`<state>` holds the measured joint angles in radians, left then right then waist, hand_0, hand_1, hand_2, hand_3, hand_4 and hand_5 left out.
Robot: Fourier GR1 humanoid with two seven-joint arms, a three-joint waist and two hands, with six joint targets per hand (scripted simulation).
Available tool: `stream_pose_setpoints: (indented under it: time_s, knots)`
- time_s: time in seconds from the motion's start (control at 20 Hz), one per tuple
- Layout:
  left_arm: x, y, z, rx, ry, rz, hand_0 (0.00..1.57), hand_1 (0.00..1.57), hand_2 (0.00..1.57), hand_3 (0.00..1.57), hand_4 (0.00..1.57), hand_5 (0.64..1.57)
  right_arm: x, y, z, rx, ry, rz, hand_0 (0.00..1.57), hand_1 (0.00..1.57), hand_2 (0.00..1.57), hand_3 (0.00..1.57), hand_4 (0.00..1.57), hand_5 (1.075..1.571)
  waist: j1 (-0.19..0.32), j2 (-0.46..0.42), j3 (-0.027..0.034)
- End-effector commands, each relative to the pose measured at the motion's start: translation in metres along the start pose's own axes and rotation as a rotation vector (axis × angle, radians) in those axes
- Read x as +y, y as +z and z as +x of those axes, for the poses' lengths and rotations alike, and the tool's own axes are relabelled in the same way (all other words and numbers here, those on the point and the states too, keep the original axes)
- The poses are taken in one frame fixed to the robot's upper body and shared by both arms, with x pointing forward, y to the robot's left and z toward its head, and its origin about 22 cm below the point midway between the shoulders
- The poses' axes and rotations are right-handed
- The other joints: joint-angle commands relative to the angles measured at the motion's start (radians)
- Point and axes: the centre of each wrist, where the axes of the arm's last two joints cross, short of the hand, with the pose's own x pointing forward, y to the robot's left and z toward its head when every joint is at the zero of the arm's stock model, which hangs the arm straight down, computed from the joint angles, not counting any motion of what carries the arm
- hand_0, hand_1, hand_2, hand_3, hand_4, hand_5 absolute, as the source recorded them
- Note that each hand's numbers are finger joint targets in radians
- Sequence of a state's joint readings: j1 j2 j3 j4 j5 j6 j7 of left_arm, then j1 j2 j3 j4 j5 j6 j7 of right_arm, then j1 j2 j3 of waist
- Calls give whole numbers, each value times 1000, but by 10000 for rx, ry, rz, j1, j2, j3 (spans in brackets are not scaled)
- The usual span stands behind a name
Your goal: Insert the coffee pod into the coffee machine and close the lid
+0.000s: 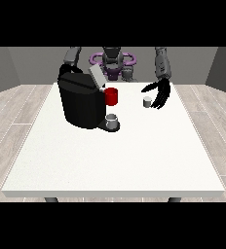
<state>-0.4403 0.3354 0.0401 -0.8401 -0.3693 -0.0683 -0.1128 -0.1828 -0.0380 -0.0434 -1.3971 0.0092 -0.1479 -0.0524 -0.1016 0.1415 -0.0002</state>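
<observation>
Robot hand (160, 95) open, empty, beside coffee pod (147, 101).

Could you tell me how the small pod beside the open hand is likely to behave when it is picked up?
The pod looks like a short, stubby cylinder standing upright, so it probably will not tip easily. Knocked over, its round side would likely roll. It is small beside the hand, so probably light.
</observation>
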Motion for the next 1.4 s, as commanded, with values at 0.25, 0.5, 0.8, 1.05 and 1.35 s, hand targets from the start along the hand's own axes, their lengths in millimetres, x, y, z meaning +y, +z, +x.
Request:
stream_pose_setpoints:
  time_s: [0.25, 0.5, 0.8, 1.05, 1.35]
  knots:
    - [-1, -3, -12, 31, -1907, -30, 608, 608, 745, 483, 0, 1571, 0, -2, -4, 140, -55, -90, 0, 0, 0, 0, 386, 1571, -175, -14, 1]
    - [-16, -7, -11, -364, -2188, 697, 719, 719, 864, 649, 229, 1571, 3, 2, -8, 340, -49, 84, 0, 0, 0, 0, 434, 1571, -144, -219, 0]
    - [-15, -19, -2, -236, -2616, 1084, 920, 920, 1042, 829, 361, 1571, 22, 9, -12, 126, -7, 103, 0, 0, 0, 0, 491, 1571, -341, -49, 0]
    - [-9, -10, -21, -401, -3692, 725, 970, 970, 1054, 793, 319, 1571, 0, -1, -14, -170, -209, -253, 0, 0, 0, 0, 492, 1571, -169, 287, 2]
    - [6, -33, 19, -1378, -3321, 838, 1317, 1317, 1430, 1407, 548, 1571, 2, -6, -11, 294, -10, -8, 0, 0, 0, 0, 487, 1571, -292, 92, 1]
